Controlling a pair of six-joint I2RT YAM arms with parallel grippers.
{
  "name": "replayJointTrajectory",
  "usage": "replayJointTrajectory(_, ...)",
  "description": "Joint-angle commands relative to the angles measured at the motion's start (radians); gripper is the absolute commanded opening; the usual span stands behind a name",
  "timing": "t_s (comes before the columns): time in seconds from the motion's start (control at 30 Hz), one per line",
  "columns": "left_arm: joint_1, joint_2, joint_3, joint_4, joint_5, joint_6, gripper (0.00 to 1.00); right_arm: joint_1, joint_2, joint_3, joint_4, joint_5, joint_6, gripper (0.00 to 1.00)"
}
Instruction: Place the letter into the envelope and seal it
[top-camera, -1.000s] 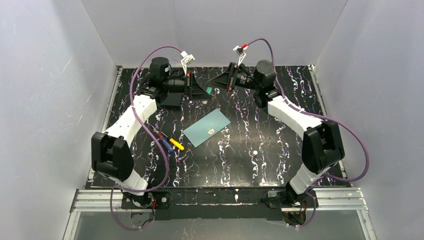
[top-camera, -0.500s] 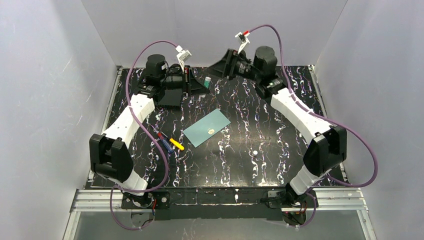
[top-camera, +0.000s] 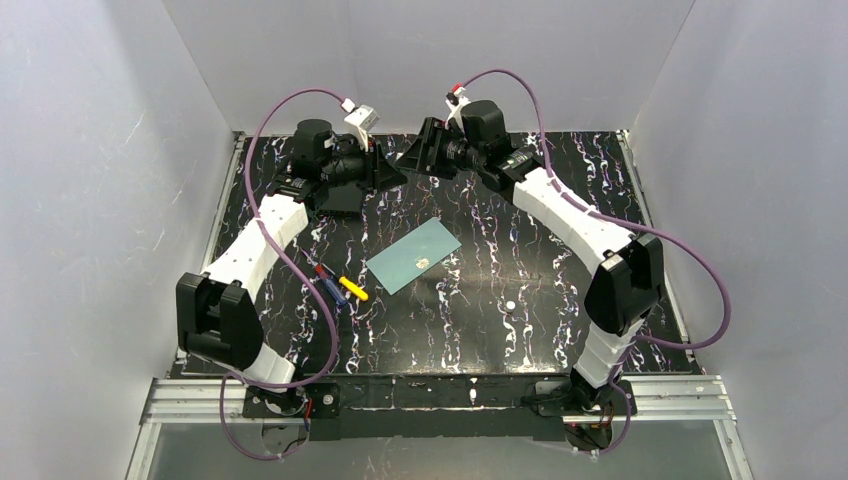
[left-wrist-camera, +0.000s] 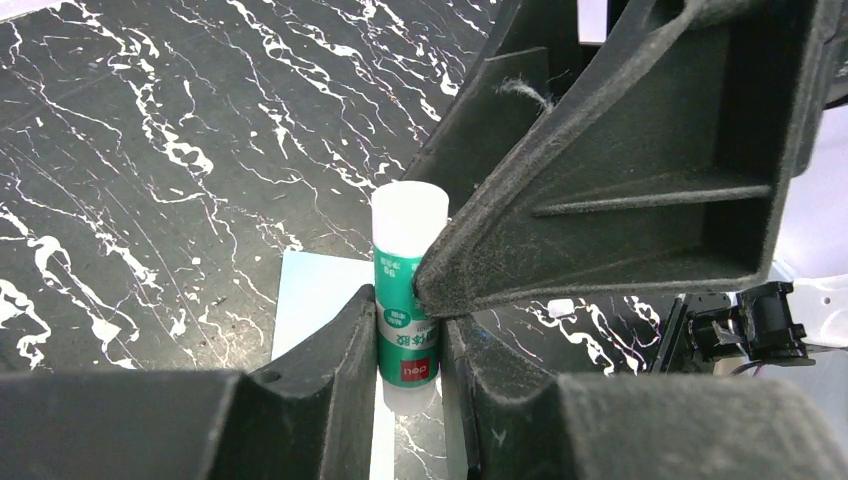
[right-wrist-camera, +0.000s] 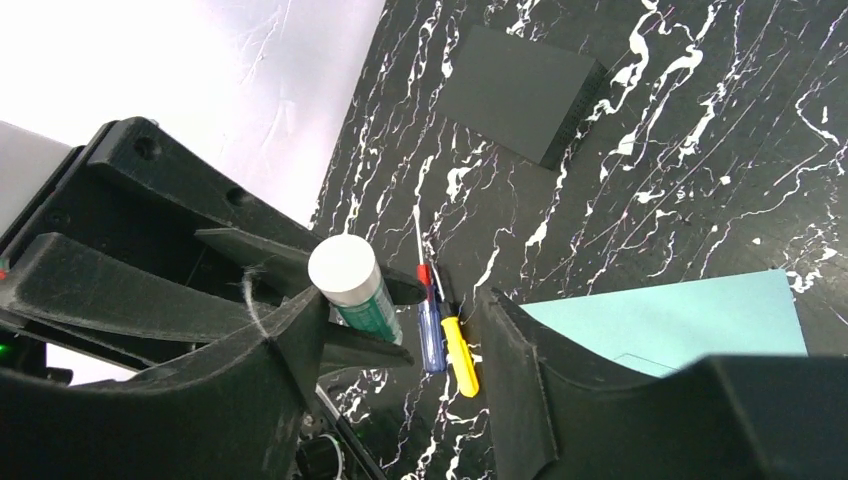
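Observation:
The teal envelope (top-camera: 413, 255) lies flat at the table's middle with a small pale mark on it; it also shows in the right wrist view (right-wrist-camera: 680, 320). The letter is not in view. My left gripper (top-camera: 388, 170) is raised at the far middle and shut on a green glue stick with a white cap (left-wrist-camera: 408, 320). My right gripper (top-camera: 418, 157) is open and faces it. One of its fingers (left-wrist-camera: 600, 200) touches the glue stick's side just below the cap (right-wrist-camera: 343, 263). The other finger (right-wrist-camera: 510, 370) stands apart.
A blue and red screwdriver (top-camera: 328, 280) and a yellow one (top-camera: 353, 288) lie left of the envelope. A black block (right-wrist-camera: 520, 90) lies at the far left under the left arm. A small white bit (top-camera: 509, 303) lies right of the middle.
My right gripper has swung left and down until it meets the left gripper. The left gripper has tilted upward with the glue stick. The envelope has not moved.

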Motion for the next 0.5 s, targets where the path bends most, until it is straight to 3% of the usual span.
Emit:
replayJointTrajectory(0.0, -0.007, -0.049, -0.008, 0.005, 0.036, 0.025, 0.00, -0.001, -0.003, 0.050, 0.024, 0.007, -0.007, 0.58)
replayJointTrajectory(0.27, -0.007, -0.044, -0.010, 0.000, 0.086, 0.025, 0.00, -0.002, 0.018, 0.038, 0.117, -0.020, 0.041, 0.61)
replayJointTrajectory(0.47, -0.007, -0.037, -0.015, 0.002, 0.093, 0.022, 0.00, -0.011, 0.032, 0.044, 0.130, -0.036, 0.081, 0.35)
